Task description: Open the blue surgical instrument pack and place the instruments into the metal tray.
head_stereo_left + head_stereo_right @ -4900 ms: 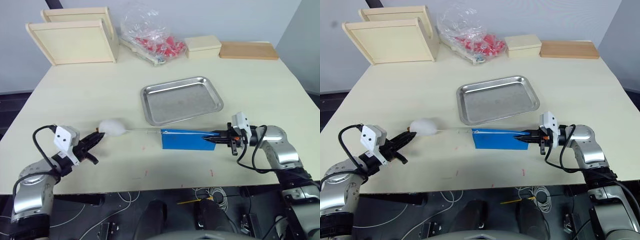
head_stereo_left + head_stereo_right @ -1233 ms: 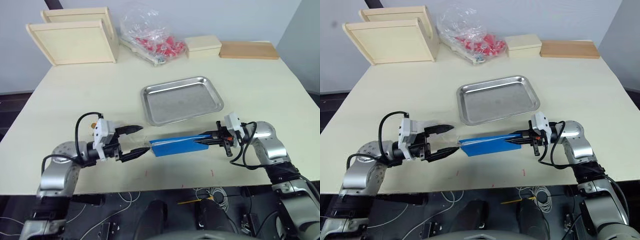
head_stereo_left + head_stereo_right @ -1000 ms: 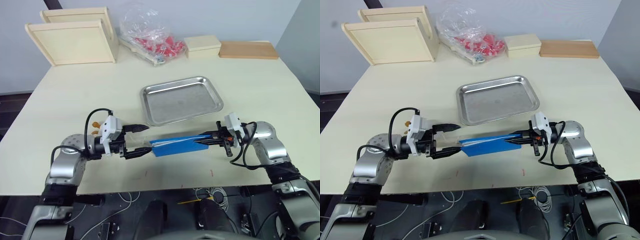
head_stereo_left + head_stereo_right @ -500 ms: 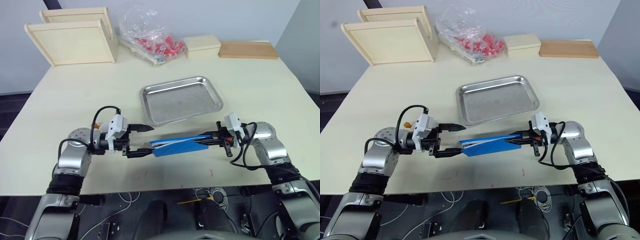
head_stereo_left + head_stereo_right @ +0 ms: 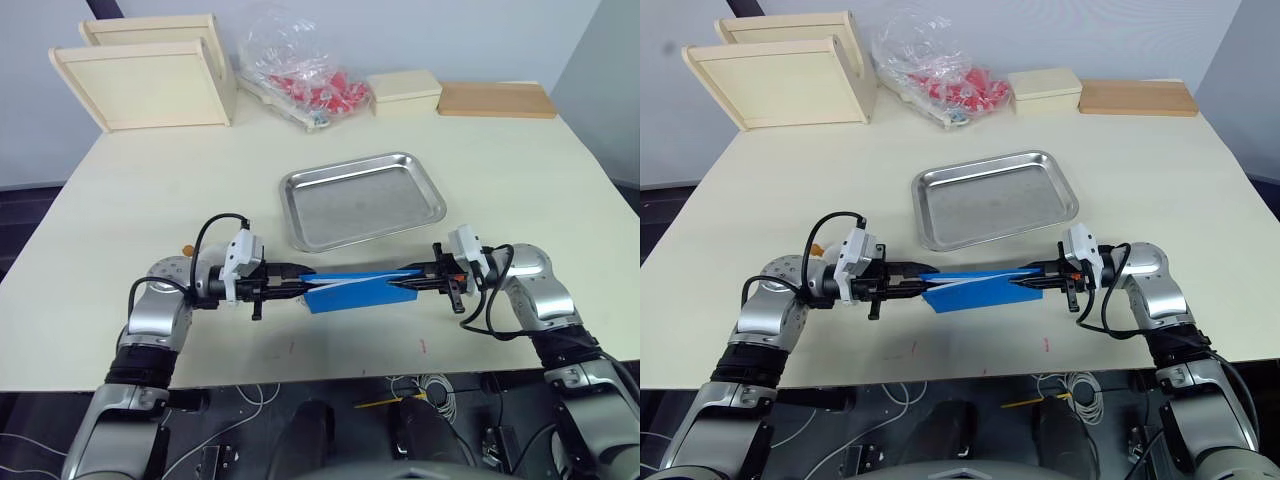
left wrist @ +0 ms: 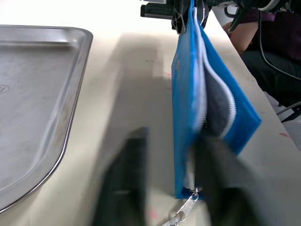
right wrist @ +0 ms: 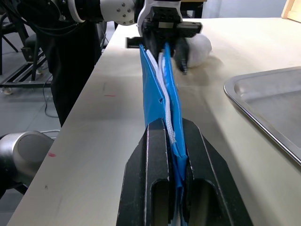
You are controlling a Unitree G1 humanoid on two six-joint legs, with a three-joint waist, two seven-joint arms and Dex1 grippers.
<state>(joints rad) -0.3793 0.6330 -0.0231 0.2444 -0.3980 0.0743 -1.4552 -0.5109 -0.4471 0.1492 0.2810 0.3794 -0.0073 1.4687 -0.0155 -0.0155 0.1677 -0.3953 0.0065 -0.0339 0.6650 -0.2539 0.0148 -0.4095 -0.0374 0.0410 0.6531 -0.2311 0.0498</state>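
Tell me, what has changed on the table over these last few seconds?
The left gripper swung in from the table's left edge and is closing on the left end of the blue pack, which has lifted and tilted. The right gripper kept its hold on the other end. The metal tray stayed put.

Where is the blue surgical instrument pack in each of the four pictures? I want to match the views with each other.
Left eye view: blue surgical instrument pack below centre, between the two grippers.
Right eye view: pack, same place, in front of the metal tray.
Left wrist view: pack on edge, right of centre.
Right wrist view: pack at centre, clamped in the right gripper.
Shared landmark: the metal tray.
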